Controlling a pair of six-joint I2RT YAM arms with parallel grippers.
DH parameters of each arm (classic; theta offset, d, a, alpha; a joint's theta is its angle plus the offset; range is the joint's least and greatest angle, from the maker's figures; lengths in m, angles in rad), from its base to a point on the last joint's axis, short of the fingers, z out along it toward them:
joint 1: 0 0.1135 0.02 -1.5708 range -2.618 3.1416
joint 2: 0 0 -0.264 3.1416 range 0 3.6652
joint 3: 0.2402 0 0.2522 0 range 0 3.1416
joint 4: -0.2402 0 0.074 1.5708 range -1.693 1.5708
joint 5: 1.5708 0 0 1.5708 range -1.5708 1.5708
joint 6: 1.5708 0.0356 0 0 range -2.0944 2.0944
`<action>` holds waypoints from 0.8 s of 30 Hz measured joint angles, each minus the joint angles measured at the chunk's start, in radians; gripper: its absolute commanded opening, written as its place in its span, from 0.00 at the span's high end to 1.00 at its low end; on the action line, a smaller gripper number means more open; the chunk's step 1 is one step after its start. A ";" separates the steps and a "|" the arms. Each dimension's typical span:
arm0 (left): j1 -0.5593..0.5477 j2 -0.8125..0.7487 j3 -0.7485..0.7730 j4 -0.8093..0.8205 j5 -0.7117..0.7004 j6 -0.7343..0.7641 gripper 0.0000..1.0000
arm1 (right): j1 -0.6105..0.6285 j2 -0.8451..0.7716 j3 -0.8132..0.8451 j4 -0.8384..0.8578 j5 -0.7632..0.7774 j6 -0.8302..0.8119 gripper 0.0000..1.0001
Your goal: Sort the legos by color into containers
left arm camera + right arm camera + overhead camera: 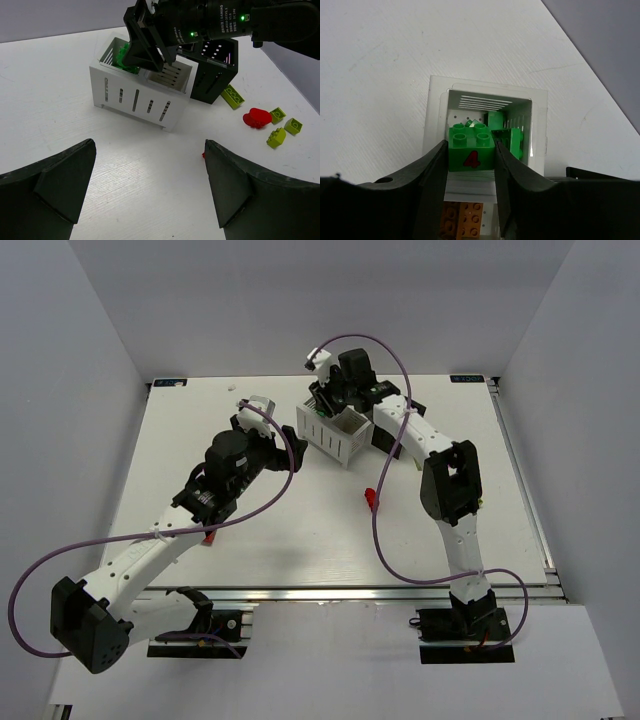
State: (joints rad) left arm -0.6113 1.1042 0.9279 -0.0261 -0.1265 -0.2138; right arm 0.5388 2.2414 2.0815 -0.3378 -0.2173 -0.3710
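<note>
My right gripper (470, 146) is shut on a dark green lego (471, 150) with a red 4 on its side. It hangs over the far compartment of the white container (436, 115), where other green legos (512, 137) lie. An orange-brown plate (465, 220) lies in the near compartment. From above, the right gripper (335, 403) is over the white container (340, 440). My left gripper (150, 180) is open and empty above bare table, left of the white container (135, 97). The black container (215, 75) stands right of the white one.
Several yellow-green legos (276, 137) and a red one (257, 118) lie on the table right of the black container. A red lego (372, 498) lies mid-table and another (210, 537) shows beside the left arm. Rails run along the table's near and right edges.
</note>
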 measured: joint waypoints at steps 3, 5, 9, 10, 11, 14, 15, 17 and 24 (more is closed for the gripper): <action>0.000 0.000 0.000 0.000 -0.003 0.002 0.02 | -0.002 0.000 -0.017 0.005 0.007 -0.003 0.52; 0.000 0.000 0.000 0.000 -0.005 0.003 0.02 | -0.002 0.000 -0.028 0.004 0.011 -0.003 0.48; 0.000 0.000 0.000 0.000 -0.005 0.004 0.02 | -0.002 0.000 -0.035 0.005 0.022 -0.005 0.46; 0.000 0.000 0.000 0.000 -0.005 0.004 0.02 | -0.002 0.000 -0.036 0.005 0.024 -0.005 0.44; 0.000 0.000 0.000 0.000 -0.005 0.004 0.02 | -0.002 -0.002 -0.040 0.007 0.026 -0.004 0.44; 0.000 0.000 0.000 0.000 -0.005 0.004 0.02 | -0.003 -0.030 -0.086 0.024 0.034 -0.004 0.43; 0.000 0.000 0.000 0.000 -0.005 0.004 0.02 | -0.004 -0.045 -0.106 0.027 0.036 -0.003 0.43; 0.000 0.000 0.000 0.000 -0.005 0.004 0.02 | -0.007 -0.090 -0.153 0.030 0.035 0.001 0.46; 0.000 0.000 0.000 -0.010 -0.008 0.003 0.03 | -0.007 -0.539 -0.556 0.025 -0.126 0.068 0.67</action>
State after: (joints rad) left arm -0.6113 1.1042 0.9279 -0.0357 -0.1349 -0.2108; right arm 0.5316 1.7023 1.5253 -0.3126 -0.3435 -0.3027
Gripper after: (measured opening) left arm 0.982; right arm 0.381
